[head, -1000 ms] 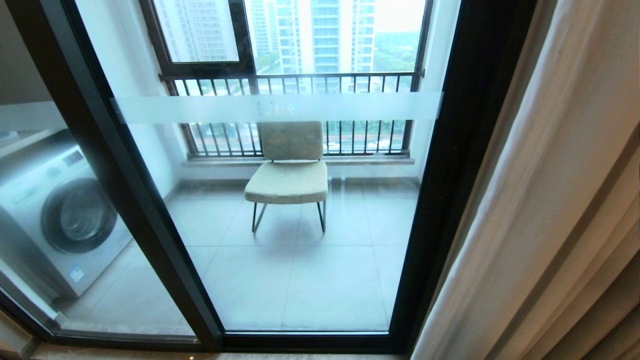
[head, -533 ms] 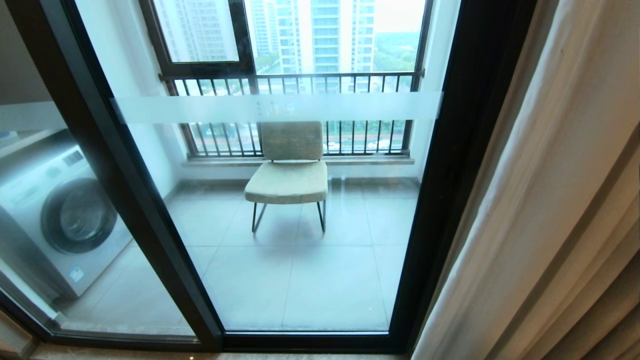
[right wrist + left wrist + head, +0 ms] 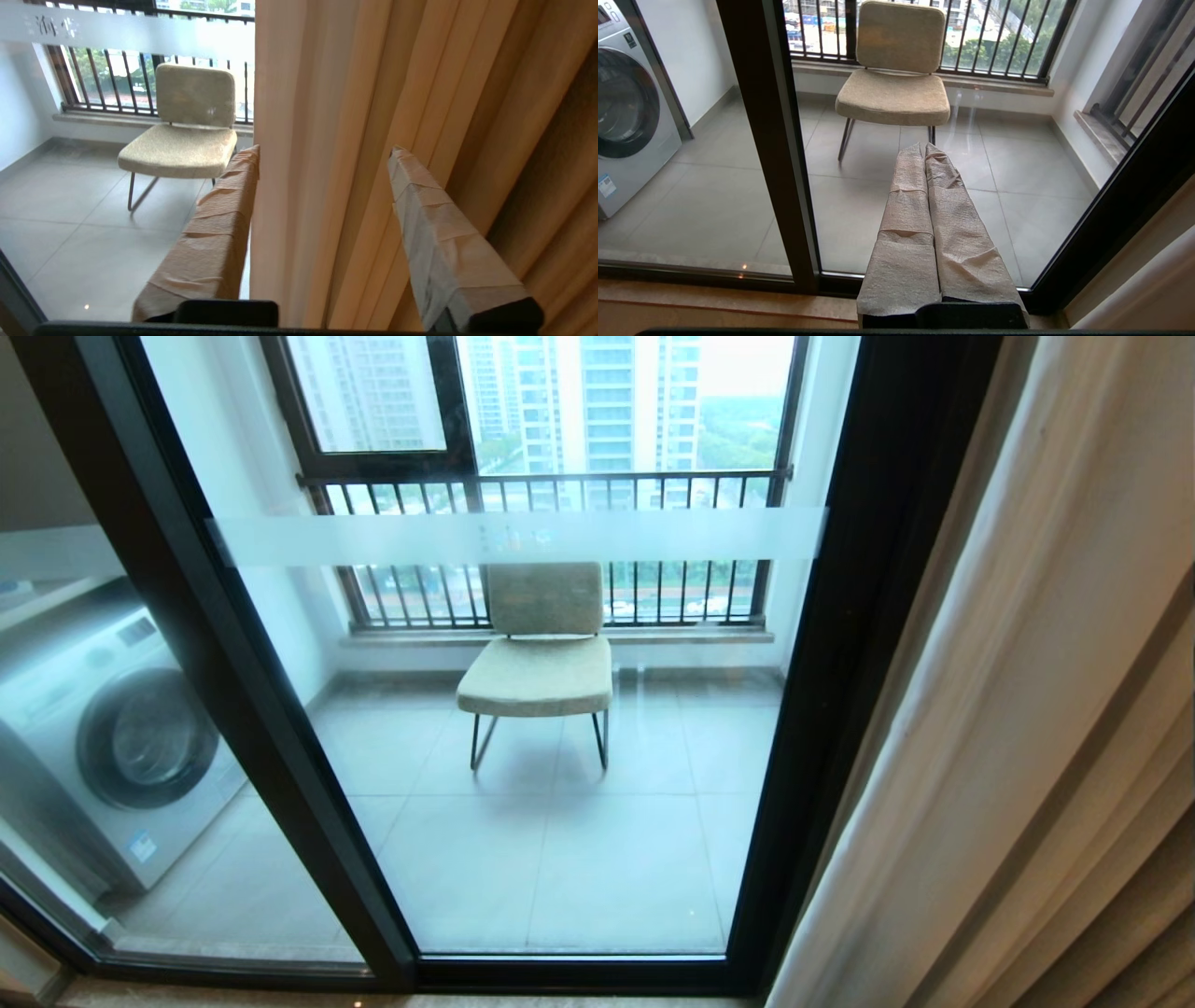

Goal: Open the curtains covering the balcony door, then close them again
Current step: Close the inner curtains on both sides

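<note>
The tall pleated beige curtains (image 3: 1027,709) hang bunched at the right edge of the balcony door (image 3: 840,644), a set of large glass panels in dark frames with a frosted white strip, leaving the glass uncovered. The right gripper (image 3: 322,154), fingers wrapped in pale tape, is spread wide with the curtain's leading folds between its fingers (image 3: 219,224). The left gripper (image 3: 924,149), taped the same, is pressed together and empty, pointing at the glass toward a beige padded chair (image 3: 896,70) on the balcony, with a white washing machine (image 3: 112,728) behind the left pane.
</note>
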